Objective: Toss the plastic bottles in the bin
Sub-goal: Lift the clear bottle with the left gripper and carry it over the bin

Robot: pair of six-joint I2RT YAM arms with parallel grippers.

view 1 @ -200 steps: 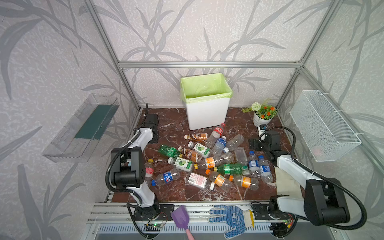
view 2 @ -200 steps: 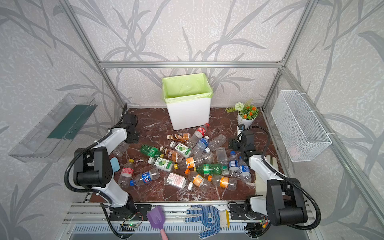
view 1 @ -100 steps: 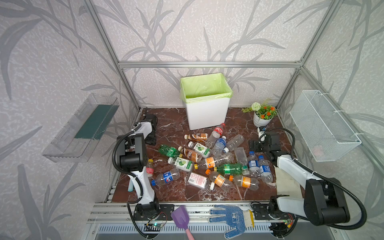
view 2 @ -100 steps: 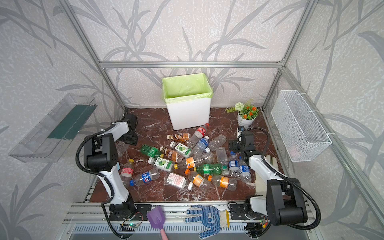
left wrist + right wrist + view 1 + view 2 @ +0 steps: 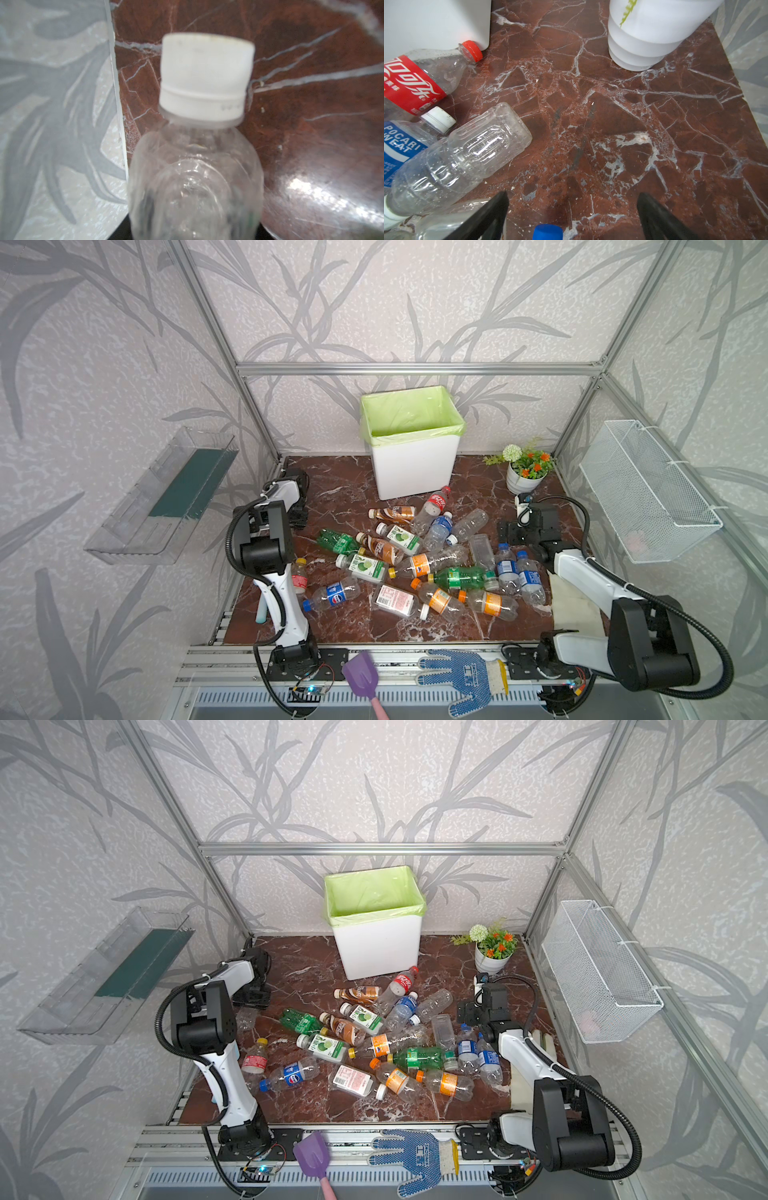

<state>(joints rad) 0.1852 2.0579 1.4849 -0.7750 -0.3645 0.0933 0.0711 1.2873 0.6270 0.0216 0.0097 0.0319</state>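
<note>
Several plastic bottles (image 5: 415, 556) (image 5: 374, 1036) lie in a heap on the red marble floor in both top views. Behind them, the white bin (image 5: 415, 464) (image 5: 378, 948) with its green liner stands against the back wall. By the left wall, my left gripper (image 5: 297, 514) (image 5: 253, 998) is down on a clear bottle (image 5: 247, 1017). In the left wrist view that white-capped clear bottle (image 5: 195, 176) fills the space between the jaws; the fingers are hidden. My right gripper (image 5: 521, 531) (image 5: 573, 218) is open low over the floor, a blue cap (image 5: 548, 231) between its fingers.
A white flower pot (image 5: 524, 477) (image 5: 645, 37) stands at the back right. A wire basket (image 5: 644, 493) hangs on the right wall and a clear shelf (image 5: 166, 493) on the left wall. A cloth (image 5: 573, 605), a glove (image 5: 461, 676) and a purple scoop (image 5: 361, 672) lie at the front.
The left arm has lowered its elbow and brought its gripper down onto the clear bottle. The right arm has not moved.
</note>
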